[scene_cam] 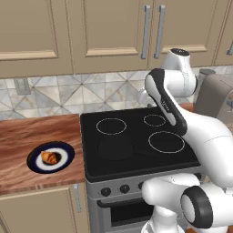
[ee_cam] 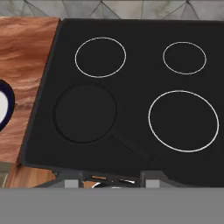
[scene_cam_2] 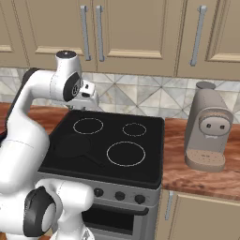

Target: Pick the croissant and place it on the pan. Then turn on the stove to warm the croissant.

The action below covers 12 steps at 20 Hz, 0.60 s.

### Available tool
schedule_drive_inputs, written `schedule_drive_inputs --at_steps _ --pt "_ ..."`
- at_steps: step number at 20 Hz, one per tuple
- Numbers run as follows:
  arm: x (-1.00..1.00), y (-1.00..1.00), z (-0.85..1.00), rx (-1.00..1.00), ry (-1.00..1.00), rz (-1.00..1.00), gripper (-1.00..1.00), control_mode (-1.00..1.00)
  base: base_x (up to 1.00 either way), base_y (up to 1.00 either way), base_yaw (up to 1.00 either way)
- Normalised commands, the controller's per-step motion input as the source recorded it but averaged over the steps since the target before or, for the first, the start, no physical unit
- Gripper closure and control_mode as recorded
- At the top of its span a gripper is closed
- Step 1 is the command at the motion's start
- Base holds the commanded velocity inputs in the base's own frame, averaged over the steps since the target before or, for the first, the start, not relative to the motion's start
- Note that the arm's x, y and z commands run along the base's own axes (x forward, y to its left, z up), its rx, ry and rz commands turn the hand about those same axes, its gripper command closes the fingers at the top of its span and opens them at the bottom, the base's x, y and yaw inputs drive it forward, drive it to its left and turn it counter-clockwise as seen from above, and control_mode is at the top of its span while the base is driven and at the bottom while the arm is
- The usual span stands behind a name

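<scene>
Left base view: you see the croissant (scene_cam: 49,157) resting on the blue-rimmed plate (scene_cam: 37,166) on the wooden counter (scene_cam: 32,132), left of the stove (scene_cam: 136,141). Right base view: the gripper (scene_cam_2: 88,99) hangs high above the cooktop; you cannot tell its opening. Hand view: the pan (ee_cam: 85,113) sits on the front-left burner, ready for the pastry.

pan (scene_cam_2: 73,145) on stove (scene_cam_2: 140,154) front-left ring | coffee machine (scene_cam_2: 206,132) on right counter (scene_cam_2: 197,176)

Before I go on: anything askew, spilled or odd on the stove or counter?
Nothing stands out. The croissant sits on its plate on the counter, and the pan lies flat on the stove's front-left burner.
</scene>
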Motion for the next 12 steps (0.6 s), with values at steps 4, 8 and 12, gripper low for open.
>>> schedule_drive_inputs --at_steps 4,8,12 --pt "0.00 0.33 0.00 0.00 0.00 0.00 -1.00 -1.00 0.00 0.00 0.00" --pt "0.00 0.95 0.00 0.00 0.00 0.02 -1.00 -1.00 0.00 0.00 0.00" --pt "-0.09 1.00 0.00 0.00 0.00 0.04 -1.00 -1.00 0.00 0.00 0.00"
